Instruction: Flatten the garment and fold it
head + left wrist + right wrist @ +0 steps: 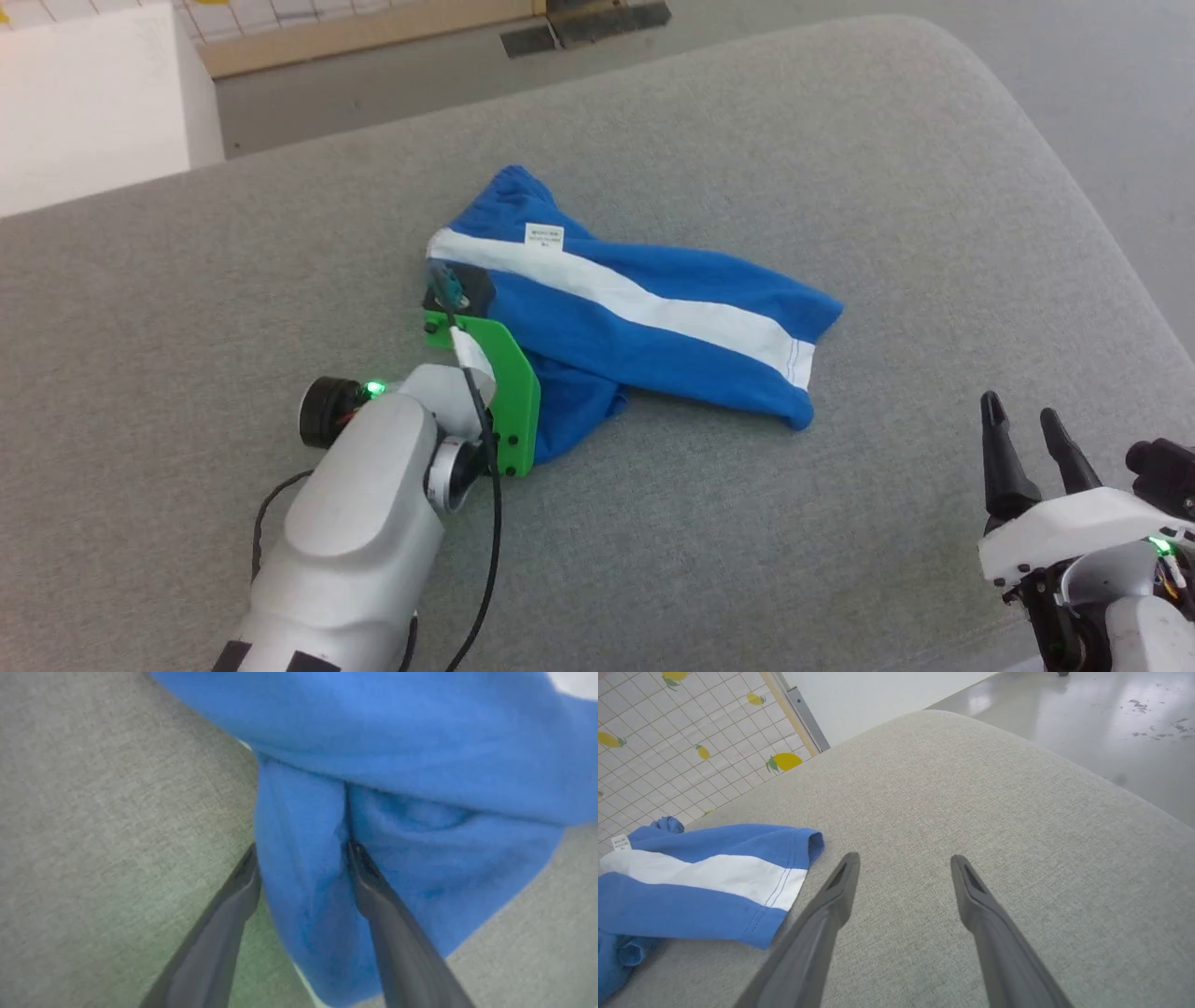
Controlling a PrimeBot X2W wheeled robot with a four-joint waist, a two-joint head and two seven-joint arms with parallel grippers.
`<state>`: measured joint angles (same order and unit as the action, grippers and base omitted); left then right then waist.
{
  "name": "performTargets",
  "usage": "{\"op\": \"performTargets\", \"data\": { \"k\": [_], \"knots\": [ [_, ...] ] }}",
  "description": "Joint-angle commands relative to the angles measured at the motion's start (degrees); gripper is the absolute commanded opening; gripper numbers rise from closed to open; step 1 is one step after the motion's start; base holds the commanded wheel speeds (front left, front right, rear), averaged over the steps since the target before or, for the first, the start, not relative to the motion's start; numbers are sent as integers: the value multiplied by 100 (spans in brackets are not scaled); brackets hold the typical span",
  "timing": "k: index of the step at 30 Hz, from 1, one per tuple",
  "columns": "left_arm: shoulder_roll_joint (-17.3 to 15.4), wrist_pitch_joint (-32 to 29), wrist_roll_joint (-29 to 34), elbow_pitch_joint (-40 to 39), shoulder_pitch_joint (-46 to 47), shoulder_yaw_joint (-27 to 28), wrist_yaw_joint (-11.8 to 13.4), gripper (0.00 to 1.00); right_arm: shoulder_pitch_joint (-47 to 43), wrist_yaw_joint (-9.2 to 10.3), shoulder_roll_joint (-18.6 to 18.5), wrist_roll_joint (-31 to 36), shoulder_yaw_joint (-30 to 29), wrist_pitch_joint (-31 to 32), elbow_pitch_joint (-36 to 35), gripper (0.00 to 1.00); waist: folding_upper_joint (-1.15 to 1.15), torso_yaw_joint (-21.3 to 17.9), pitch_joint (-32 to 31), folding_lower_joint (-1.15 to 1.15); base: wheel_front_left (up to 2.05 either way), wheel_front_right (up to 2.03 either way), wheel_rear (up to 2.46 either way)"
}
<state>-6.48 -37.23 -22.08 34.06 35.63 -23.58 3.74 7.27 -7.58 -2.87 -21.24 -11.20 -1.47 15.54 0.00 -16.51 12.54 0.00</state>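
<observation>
Garment [653,317], a pair of bright blue shorts with a broad white stripe, lies crumpled near the middle of a wide grey upholstered cushion [840,523]. One leg stretches toward the robot's right, and a second blue layer is bunched underneath it. Grey floor [1102,65] lies beyond the cushion's rounded edge, and the right wrist view shows a lemon-patterned tiled panel [668,742] behind it.

The pale left forearm [364,523] reaches in from the lower left and ends at a green plate [512,397] set against the garment's near edge. In the left wrist view the left gripper [302,858] has its jaws spread wide and not yet closed. A fold of blue cloth sits between the two dark fingers [373,891]; one finger rests in a crease of the fabric and the other lies along the cloth's edge beside the bare cushion.

The right gripper [1019,411] is well apart from the shorts at the lower right. Its jaws are also wide, holding nothing over bare cushion.

A small white label [544,236] sits by the waistband.
</observation>
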Motion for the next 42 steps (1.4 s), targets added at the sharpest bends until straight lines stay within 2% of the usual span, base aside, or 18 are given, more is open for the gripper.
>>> {"op": "performTargets", "data": {
  "k": [1, 6, 9, 12, 15, 20, 23, 25, 26, 27, 28, 32, 35, 37, 39, 42],
  "knots": [
    [-21, 116, -83, 26, -13, 76, -20, 0, 61, 9, -1, -21, -1, -54, 25, 100, 0, 27, 87, 0, 0, 0, 0],
    [127, 962, -704, -555, -105, 643, -127, 0, 13, 9, -1, 94, -76, -62, 79, 100, 0, 538, -155, 0, 0, 0, 0],
    [177, 1420, -1039, -1240, -353, 958, -164, 0, -54, 9, -1, 140, -90, -24, 88, 100, 0, 955, -376, 0, 0, 0, 0],
    [160, 1596, -1234, -2095, -859, 1153, -101, 0, -131, 9, -1, 160, -47, 24, 80, 100, 0, 1381, -575, 0, 0, 0, 0],
    [81, 1582, -1224, -2950, -1606, 1230, 150, 0, -194, 9, -1, 163, 13, 66, 54, 100, 0, 1785, -721, 0, 0, 0, 0],
    [-39, 1224, -1120, -3789, -3121, 1117, 641, 0, -245, 9, -1, 173, 83, 119, -5, 100, 0, 2249, -851, 0, 0, 0, 0],
    [33, 930, -1269, -3922, -3871, 899, 770, 0, -254, 9, -1, 176, 97, 143, -44, 100, 0, 2407, -860, 0, 0, 0, 0],
    [113, 815, -1403, -3874, -4131, 707, 747, 0, -261, 9, -1, 174, 95, 154, -61, 100, 0, 2483, -855, 0, 0, 0, 0],
    [159, 797, -1496, -3819, -4196, 631, 720, 33, -267, 9, -1, 169, 108, 161, -58, 100, 0, 2501, -862, 0, 0, 0, 0],
    [185, 807, -1549, -3769, -4212, 598, 711, 88, -272, 9, -1, 167, 119, 162, -54, 100, 0, 2506, -866, 0, 0, 0, 0],
    [205, 863, -1567, -3713, -4186, 600, 724, 100, -280, 9, -1, 163, 136, 159, -46, 100, 0, 2501, -872, 0, 0, 0, 0],
    [203, 1206, -1582, -3760, -3938, 851, 775, 100, -335, 9, -1, 136, 175, 150, -2, 100, 0, 2396, -924, 0, 0, 0, 0],
    [-70, 1591, -1282, -3925, -3746, 1177, 891, 100, -374, 9, -1, 130, 159, 132, 22, 100, 0, 2270, -967, 0, 0, 0, 0],
    [-377, 1924, -899, -4007, -3598, 1328, 925, 100, -412, 9, -1, 120, 123, 119, 19, 100, 0, 2208, -984, 0, 0, 0, 0],
    [-724, 2098, -511, -3995, -3456, 1290, 826, 100, -447, 9, -1, 127, 96, 128, 10, 100, 0, 2149, -984, 0, 0, 0, 0],
    [-946, 2018, -371, -3879, -3216, 1163, 627, 100, -480, 9, -1, 161, 33, 155, -9, 100, 0, 2076, -962, 0, 0, 0, 0]
  ]
}}
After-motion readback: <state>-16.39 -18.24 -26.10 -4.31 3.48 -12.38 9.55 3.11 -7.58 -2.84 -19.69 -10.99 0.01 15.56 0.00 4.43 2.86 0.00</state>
